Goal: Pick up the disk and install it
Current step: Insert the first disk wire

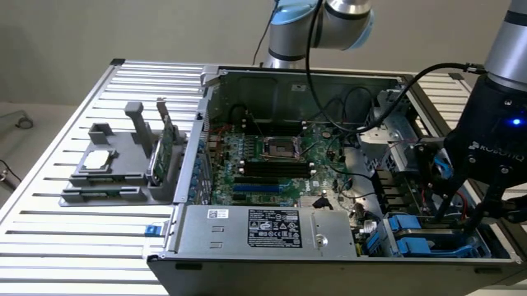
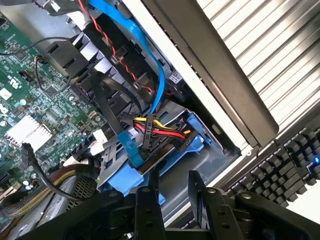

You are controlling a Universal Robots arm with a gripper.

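Gripper half-spread, clamping nothing, tips just beside disk in corner bay of case, cables across it. Looks like final seating; calls for straight push, clear of those cables.

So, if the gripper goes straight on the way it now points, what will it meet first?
Most likely the blue plastic disk carrier directly ahead, though depth is unclear.
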